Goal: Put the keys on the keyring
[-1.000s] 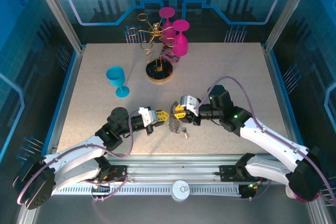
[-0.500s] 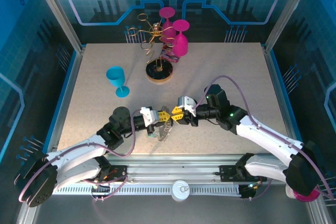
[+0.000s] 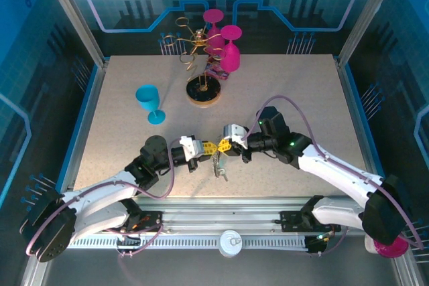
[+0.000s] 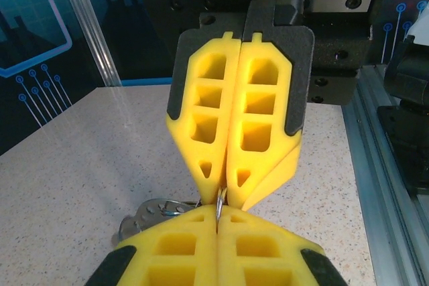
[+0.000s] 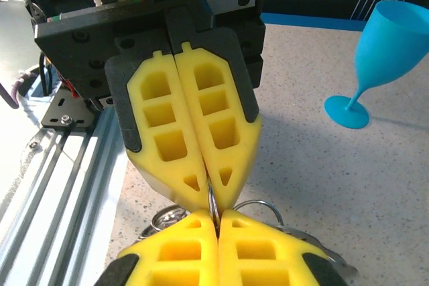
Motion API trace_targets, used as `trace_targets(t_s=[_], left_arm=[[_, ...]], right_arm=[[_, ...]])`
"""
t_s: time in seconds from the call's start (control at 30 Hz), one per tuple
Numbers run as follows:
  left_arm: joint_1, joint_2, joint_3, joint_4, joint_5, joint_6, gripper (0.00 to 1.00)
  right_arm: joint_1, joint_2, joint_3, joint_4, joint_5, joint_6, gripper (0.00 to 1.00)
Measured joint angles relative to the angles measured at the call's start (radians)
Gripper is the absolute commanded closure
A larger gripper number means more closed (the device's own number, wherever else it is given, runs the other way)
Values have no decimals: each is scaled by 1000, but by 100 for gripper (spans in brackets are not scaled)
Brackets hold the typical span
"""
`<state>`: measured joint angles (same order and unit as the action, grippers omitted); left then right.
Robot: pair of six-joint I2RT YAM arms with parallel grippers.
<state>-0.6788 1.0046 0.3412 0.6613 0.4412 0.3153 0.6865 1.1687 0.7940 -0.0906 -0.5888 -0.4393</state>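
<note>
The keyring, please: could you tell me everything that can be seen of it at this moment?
The keyring looks like thin silvery-grey metal wire. The left gripper and the right gripper, meeting tip to tip, both pinch it edge-on. The rest trails below them over the table; whether it touches is unclear. Small silvery loops and a flat metal piece hang with it.

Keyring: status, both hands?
Both shut, tip to tip: left hand and right hand pinch the keyring. Below it, keys dangle. The teal goblet stands well off.
</note>
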Motion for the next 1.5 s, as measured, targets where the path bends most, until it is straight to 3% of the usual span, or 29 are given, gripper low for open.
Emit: trace_targets(t_s=[0.1,0.23,0.5,0.6,0.63,0.7,0.73,0.93,1.1,1.3,1.5], left_arm=[[0,0,0,-2,-7,3,83],[0,-17,32,-82,-30,41,81],[-1,-24,132,-315,-36,147,100],[-1,-20,142,-352,-31,166,100],[-2,-20,142,-357,-28,166,100],[-4,-20,142,-356,-27,166,100],[-4,-20,142,-349,-31,166,100],[-5,-20,123,-293,-31,157,100],[-5,-20,84,-227,-14,150,100],[-5,-20,78,-193,5,135,100],[-5,-21,69,-161,10,128,100]], right_arm=[[2,7,31,-51,12,-33,100],[25,32,118,-195,54,-103,100],[88,130,337,-496,216,-254,100],[108,150,367,-547,254,-272,100],[109,149,366,-550,257,-271,92],[104,139,350,-530,250,-240,76],[93,119,318,-495,229,-212,74],[-16,-73,59,-176,97,-11,71],[-22,-90,-77,-6,49,114,66],[-22,-71,-109,87,30,171,68],[-22,-49,-105,103,22,169,86]])
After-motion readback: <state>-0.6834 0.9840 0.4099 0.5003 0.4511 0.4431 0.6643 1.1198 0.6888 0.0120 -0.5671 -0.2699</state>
